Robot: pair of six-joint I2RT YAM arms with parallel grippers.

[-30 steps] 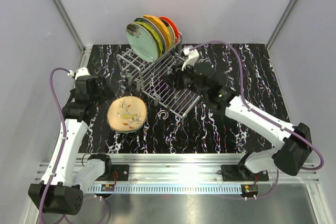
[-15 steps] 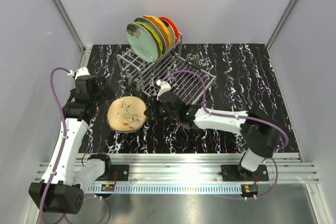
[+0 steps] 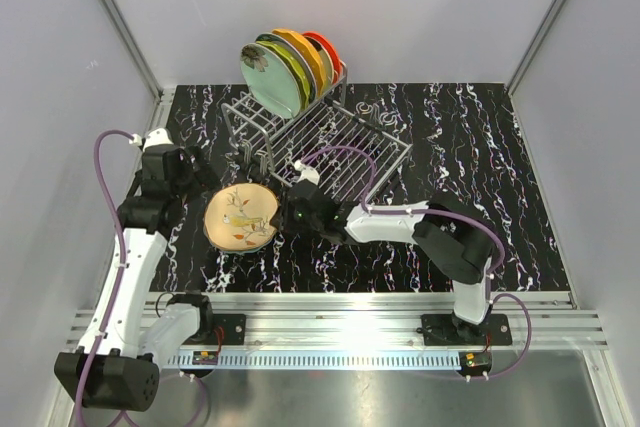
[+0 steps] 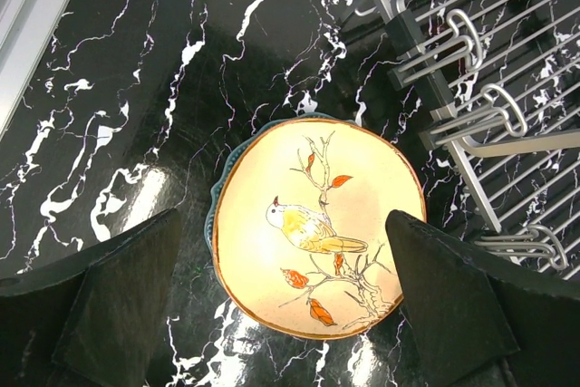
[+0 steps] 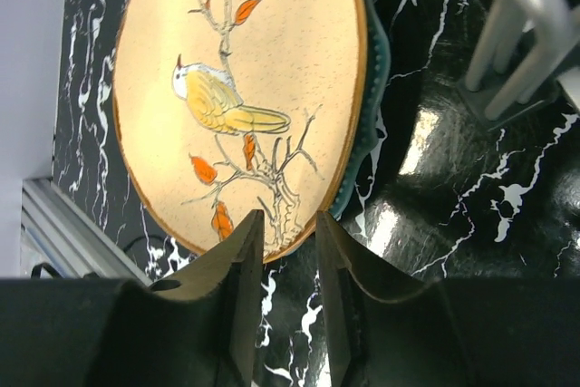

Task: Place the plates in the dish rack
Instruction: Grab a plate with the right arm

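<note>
Pick-up step – right gripper (image 5: pixel 288 224) sits at the rim of the cream bird plate (image 5: pixel 245 88), jaws narrowly apart, nothing gripped yet, left gripper (image 4: pixel 283 219) wide open and empty above; it lies atop a teal plate (image 5: pixel 370 70) beside the dish rack (image 3: pixel 330 147) – next likely needs: pinch rim, lift, tilt into a slot.

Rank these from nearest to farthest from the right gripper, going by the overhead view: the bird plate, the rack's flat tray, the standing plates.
1. bird plate: lying flat just left of the right gripper, its rim at the fingertips.
2. rack's flat tray: behind the gripper, slightly to the right.
3. standing plates: upright in the raised slots at the far back.
</note>
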